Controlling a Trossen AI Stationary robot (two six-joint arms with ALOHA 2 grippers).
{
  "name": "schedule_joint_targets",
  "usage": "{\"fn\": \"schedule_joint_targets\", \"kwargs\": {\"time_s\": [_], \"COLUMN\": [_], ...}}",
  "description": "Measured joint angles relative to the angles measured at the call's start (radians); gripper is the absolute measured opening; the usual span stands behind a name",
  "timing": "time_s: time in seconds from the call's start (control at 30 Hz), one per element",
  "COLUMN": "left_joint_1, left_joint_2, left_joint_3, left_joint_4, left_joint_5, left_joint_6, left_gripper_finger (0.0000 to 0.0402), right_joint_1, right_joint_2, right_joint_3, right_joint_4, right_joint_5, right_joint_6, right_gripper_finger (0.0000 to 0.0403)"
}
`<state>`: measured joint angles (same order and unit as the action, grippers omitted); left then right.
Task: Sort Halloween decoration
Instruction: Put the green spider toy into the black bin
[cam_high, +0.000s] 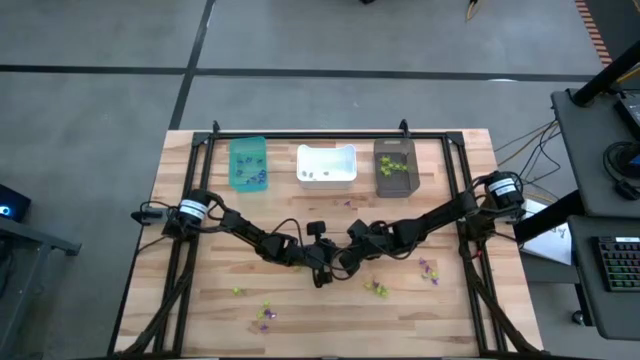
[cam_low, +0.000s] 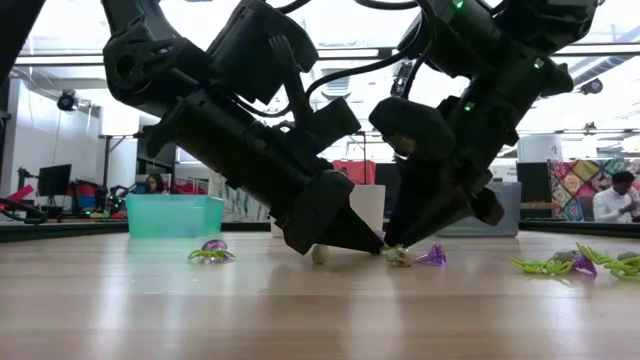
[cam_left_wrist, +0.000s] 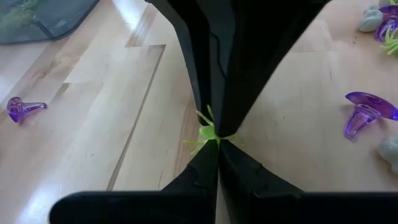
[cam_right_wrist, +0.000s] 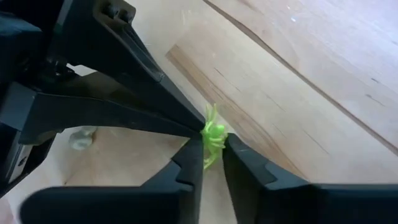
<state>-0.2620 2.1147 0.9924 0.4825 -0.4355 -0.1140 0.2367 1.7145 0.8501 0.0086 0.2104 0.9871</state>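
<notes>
Handover in progress at the middle of the desk (cam_high: 330, 310), lower centre of the overhead frame. Left claw (cam_left_wrist: 213, 140) pressed together, pinching a lime-green spider trinket (cam_left_wrist: 208, 132) at its very tips. Right claw (cam_right_wrist: 213, 146) closing from the other side, narrowly parted, fingers either side of the same spider (cam_right_wrist: 213, 135) but not visibly clamped on it yet.

Risks, judged from here:
- Tiny legs caught instead of the body; likely to spring out sideways and land among the loose pieces nearby.
- Both sets of tips meeting nose to nose; slight misalignment could knock the trinket loose or jam finger against finger.
- Release by the left too soon, before a firm hold on the right: a drop onto the desk.
- Low tips close to the wood in the level view; could scatter the pale piece (cam_low: 399, 257) and the purple piece (cam_low: 432, 256) just beside them.

Other trinkets scattered lower left and lower right of the overhead frame; teal bin (cam_high: 248, 163), white bin (cam_high: 327, 180) and dark bin (cam_high: 395, 183) along the top edge, well apart from the claws.
</notes>
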Motion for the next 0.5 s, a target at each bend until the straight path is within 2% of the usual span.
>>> {"fn": "schedule_joint_targets", "kwargs": {"time_s": [0.13,0.5], "left_joint_1": [-0.003,-0.010], "left_joint_2": [0.000,-0.030], "left_joint_3": [0.000,-0.002], "left_joint_4": [0.003,-0.032], "left_joint_5": [0.000,0.007], "left_joint_6": [0.000,-0.004], "left_gripper_finger": [0.0000,0.0000], "right_joint_1": [0.000,0.000], "right_joint_2": [-0.001,-0.005], "right_joint_3": [0.000,0.000], "right_joint_4": [-0.001,0.005], "right_joint_5": [0.001,-0.001], "right_joint_6": [-0.006,-0.027], "right_gripper_finger": [0.0014,0.0009]}}
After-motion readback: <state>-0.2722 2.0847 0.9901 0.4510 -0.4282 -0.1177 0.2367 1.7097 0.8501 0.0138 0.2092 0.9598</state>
